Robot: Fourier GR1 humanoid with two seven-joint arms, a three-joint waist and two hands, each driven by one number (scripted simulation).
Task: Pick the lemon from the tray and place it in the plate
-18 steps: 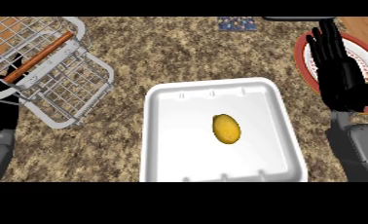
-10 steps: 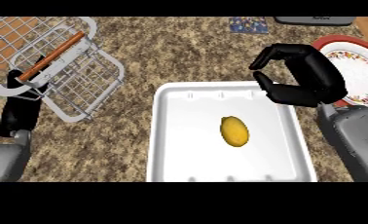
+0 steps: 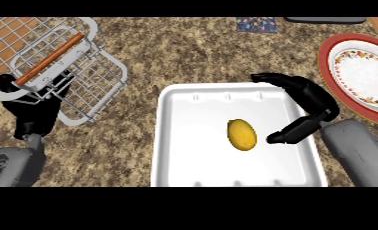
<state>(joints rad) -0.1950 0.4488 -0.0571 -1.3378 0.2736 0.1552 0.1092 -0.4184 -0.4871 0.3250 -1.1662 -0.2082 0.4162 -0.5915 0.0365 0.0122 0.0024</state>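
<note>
While the lemon point(image 3: 241, 134) lay in the white tray point(image 3: 184, 139), the right robot hand point(image 3: 308, 105) curved wide beside it, holding nothing; the left robot hand point(image 3: 31, 110) rested open.

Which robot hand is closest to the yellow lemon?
The right hand. It hovers over the white tray, fingers curved just beside the lemon. The left hand is far off by the wire basket.

Even, bright light, faint soft shadows, no glare, sharp throughout
</note>
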